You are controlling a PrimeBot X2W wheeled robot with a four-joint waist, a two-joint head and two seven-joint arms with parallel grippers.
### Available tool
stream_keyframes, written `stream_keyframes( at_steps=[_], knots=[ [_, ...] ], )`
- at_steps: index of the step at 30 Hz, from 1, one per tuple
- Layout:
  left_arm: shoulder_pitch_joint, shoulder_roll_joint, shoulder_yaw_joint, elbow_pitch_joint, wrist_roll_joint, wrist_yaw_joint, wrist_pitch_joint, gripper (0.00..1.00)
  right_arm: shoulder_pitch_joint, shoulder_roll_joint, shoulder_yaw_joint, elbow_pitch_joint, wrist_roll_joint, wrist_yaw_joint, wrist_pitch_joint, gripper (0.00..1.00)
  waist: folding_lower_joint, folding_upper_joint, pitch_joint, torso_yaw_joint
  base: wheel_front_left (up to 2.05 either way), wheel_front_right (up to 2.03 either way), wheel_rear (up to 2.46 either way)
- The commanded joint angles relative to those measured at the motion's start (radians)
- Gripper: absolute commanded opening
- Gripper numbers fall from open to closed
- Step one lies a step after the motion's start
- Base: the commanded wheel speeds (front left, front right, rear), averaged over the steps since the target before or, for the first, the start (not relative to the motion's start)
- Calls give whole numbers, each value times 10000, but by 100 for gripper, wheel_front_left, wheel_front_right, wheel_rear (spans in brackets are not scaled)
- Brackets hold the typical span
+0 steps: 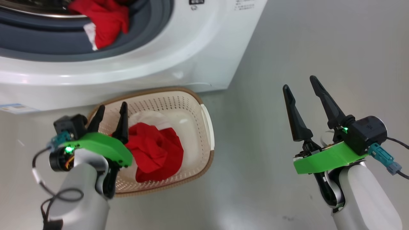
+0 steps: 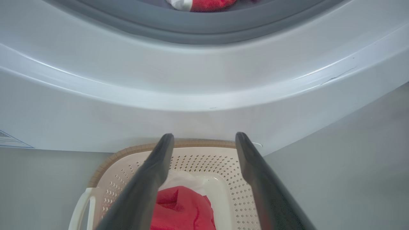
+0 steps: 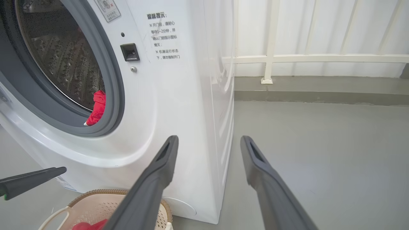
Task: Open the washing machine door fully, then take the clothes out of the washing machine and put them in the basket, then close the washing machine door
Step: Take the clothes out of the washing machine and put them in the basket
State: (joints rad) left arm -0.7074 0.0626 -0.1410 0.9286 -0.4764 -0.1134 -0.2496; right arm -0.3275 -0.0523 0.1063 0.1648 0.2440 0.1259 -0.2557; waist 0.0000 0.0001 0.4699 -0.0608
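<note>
The big white front-loading washing machine [image 1: 198, 48] stands on the grey floor [image 1: 303, 48] with its round mouth uncovered, the perforated steel drum [image 3: 64, 57] showing inside. A small cream-white perforated plastic basket [image 1: 206, 115] with a brown woven-look rim sits on the floor just in front of the washing machine's base. One bright red soft fabric garment [image 1: 156, 153] lies crumpled inside the basket. A second red garment [image 1: 107, 22], with white trim, hangs out over the grey rubber ring [image 1: 48, 43] at the lower edge of the washing machine's mouth. The left hand [image 1: 112, 105] hovers over the basket in front of the washing machine, its two dark fingers spread apart and grasping nothing. The right hand [image 1: 298, 81] hangs above bare floor off the washing machine's right front corner, likewise released and empty.
</note>
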Motion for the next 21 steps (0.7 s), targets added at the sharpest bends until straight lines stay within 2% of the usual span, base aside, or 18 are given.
stream_keyframes(
  at_steps=[1,5,8,21],
  knots=[
    [570,249,407,-760,269,115,-119,100,186,20,129,-190,-64,48,-61,100,0,-1,-487,306,0,0,0],
    [1407,131,732,-2474,803,293,-120,100,262,20,35,-128,-196,48,-61,100,0,-1,-917,428,0,0,0],
    [2012,41,808,-3607,1069,203,-120,100,332,20,-27,-47,-237,48,-61,100,0,-1,-1258,482,0,0,0],
    [4294,-73,1505,-6351,1755,77,-121,100,1064,20,-443,166,-232,48,-61,100,0,-1,-2850,478,0,0,0]
  ],
)
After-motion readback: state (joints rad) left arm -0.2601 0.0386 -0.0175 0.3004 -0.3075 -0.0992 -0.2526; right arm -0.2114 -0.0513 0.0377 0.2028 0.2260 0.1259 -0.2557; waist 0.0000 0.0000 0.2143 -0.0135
